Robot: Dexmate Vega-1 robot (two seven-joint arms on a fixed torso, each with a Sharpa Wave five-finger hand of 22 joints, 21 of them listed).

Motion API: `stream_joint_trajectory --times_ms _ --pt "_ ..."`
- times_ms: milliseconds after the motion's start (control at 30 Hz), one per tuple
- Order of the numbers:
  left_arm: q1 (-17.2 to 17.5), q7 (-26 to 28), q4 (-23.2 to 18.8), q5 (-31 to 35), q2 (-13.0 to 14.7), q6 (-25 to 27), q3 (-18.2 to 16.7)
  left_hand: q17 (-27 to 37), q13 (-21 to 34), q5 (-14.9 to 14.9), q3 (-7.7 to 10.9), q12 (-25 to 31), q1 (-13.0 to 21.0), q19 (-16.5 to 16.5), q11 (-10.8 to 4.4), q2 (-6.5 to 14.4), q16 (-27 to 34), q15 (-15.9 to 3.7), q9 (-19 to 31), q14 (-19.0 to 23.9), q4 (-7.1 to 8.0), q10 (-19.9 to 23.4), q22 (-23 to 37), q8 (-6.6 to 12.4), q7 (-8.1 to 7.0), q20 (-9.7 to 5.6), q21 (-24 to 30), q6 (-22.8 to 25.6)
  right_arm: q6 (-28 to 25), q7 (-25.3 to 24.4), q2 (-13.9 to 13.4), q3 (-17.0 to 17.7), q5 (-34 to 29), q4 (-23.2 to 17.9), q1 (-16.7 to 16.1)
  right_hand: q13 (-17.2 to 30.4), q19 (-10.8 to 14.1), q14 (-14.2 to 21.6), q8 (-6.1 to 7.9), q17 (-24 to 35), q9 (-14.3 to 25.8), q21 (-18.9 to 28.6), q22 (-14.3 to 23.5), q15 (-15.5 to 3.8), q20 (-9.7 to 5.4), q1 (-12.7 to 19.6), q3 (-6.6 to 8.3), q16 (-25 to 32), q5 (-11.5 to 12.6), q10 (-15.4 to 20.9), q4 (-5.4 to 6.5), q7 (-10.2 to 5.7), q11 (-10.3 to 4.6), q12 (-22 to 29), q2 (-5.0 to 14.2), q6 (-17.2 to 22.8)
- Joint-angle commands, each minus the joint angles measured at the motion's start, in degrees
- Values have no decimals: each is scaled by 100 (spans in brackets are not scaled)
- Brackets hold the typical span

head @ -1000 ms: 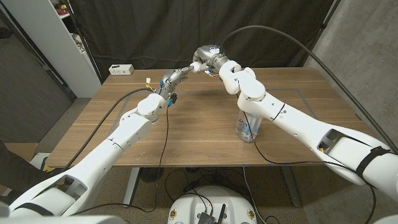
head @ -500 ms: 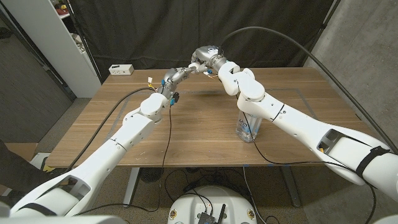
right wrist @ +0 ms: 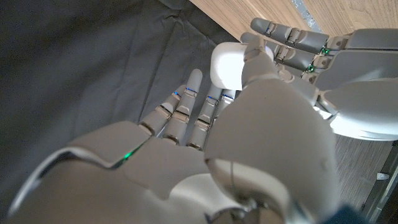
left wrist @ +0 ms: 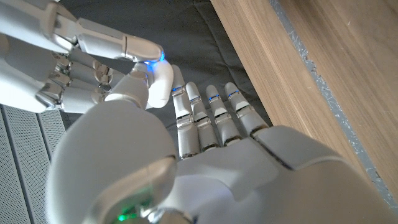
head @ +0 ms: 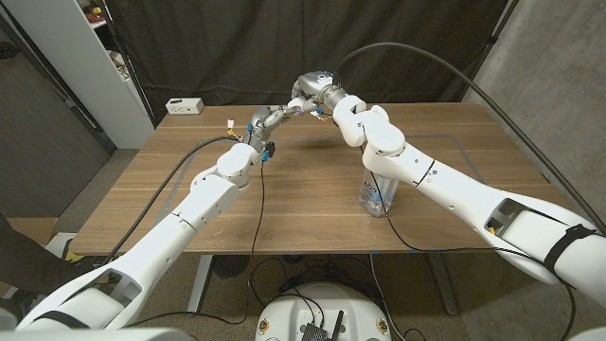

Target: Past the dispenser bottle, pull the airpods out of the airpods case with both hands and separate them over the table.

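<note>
Meeting above the desk's (head: 312, 204) far edge, the left robot hand (head: 268, 118) and right robot hand (head: 305, 92) both pinch the white airpods case (right wrist: 227, 65), beyond the dispenser bottle (head: 378, 196). I judge the handover from right hand to left hand under way: no airpods visibly out, separation remaining.

One wooden table (head: 312, 204) carries one clear plastic dispenser bottle (head: 377, 197), standing near its front edge, right of the middle. One small white rounded airpods case (right wrist: 227, 66) is up between the hands over the table's far edge. Two white robot arms reach in, each ending in one silver-grey hand: one left hand (head: 268, 120) and one right hand (head: 305, 93). One small white box (head: 185, 105) sits on the table's far left corner.
</note>
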Motion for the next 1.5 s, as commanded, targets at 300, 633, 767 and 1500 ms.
stream_joint_trajectory --times_ms 300,633,767,1500 --pt "-166 -1038 971 225 30 -1657 83 66 93 -37 -90 -56 712 -60 -216 626 -28 -329 446 -180 71 -158 61 111 -180 -27 35 -45 -92 406 -219 294 356 -390 -144 676 -21 -115 -433 7 132 -42 14 -966 91 -91 -41 -264 27 -305 107 -775 -150 -281 94 6" --pt "-207 -1282 1135 306 167 -1861 33 95 129 -86 -320 -122 715 -156 -293 650 -52 -386 596 -334 124 -299 88 180 -393 -57 39 -11 -337 801 -297 574 903 -471 -24 443 -84 -747 -784 -28 -31 -103 8 -761 191 -400 -109 -699 77 -1432 160 -788 164 -964 -37 -1090" --pt "-211 -1228 1151 418 200 -1883 22 102 134 -82 -369 -139 721 -189 -300 666 -56 -367 592 -372 135 -332 93 167 -423 -46 36 -9 -444 1024 -330 722 1283 -518 90 424 -108 -1004 -813 -52 -82 -126 9 -621 222 -483 -128 -861 93 -1778 162 -718 234 -1143 -85 -1501" --pt "-196 -1403 1451 404 144 -2399 -69 118 154 1 -797 -293 629 -366 -271 640 -128 -340 443 -671 247 -649 121 25 -739 -9 42 109 -283 2025 -643 1310 4545 298 640 415 -10 -1555 -551 -32 -167 -105 19 -327 194 -579 -153 -1121 114 -2159 137 -558 464 -1345 -114 -1265"
